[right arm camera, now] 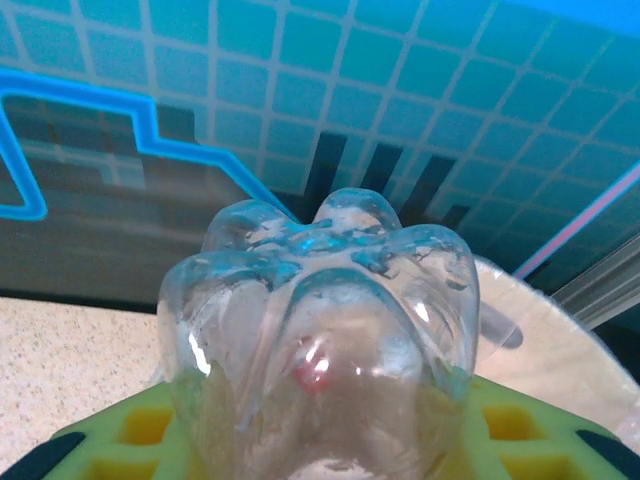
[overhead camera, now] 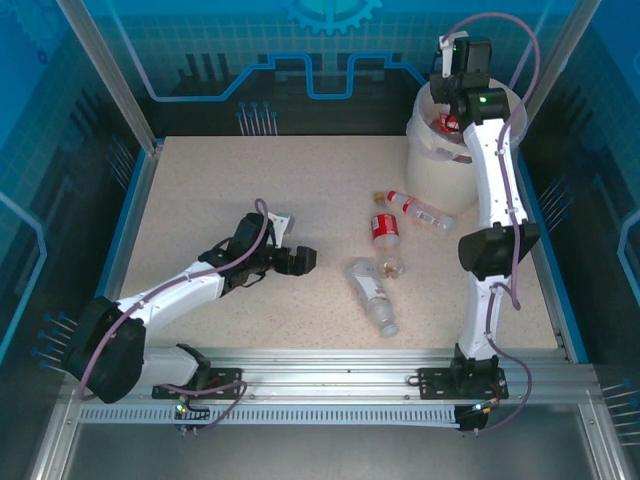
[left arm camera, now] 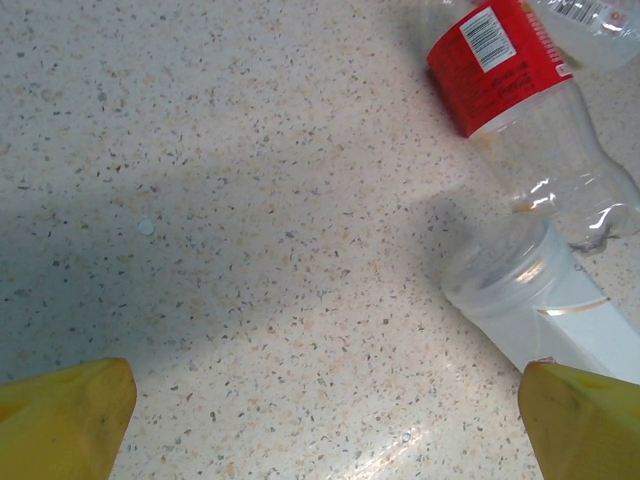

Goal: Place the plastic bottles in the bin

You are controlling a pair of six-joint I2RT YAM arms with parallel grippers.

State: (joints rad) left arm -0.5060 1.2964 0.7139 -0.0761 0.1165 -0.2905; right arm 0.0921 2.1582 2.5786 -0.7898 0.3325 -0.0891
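Observation:
My right gripper (overhead camera: 447, 105) hangs over the cream-white bin (overhead camera: 430, 165) at the back right, shut on a clear plastic bottle (right arm camera: 320, 340) whose lobed base points at the camera between the green-yellow fingers (right arm camera: 110, 440). The bin's rim (right arm camera: 560, 330) lies just below and to the right. Red shows inside the bin (overhead camera: 448, 123). My left gripper (overhead camera: 300, 260) hovers at mid-table, open, with bare table between its yellow fingertips (left arm camera: 65, 415). Ahead of it lie a red-labelled bottle (left arm camera: 500, 65) and a clear white-labelled bottle (left arm camera: 545, 300). On the table are three bottles (overhead camera: 385, 228), (overhead camera: 420, 210), (overhead camera: 372, 295).
Blue walls and aluminium posts (overhead camera: 110, 70) enclose the speckled table (overhead camera: 220, 180). The metal rail (overhead camera: 330, 365) with both arm bases runs along the near edge.

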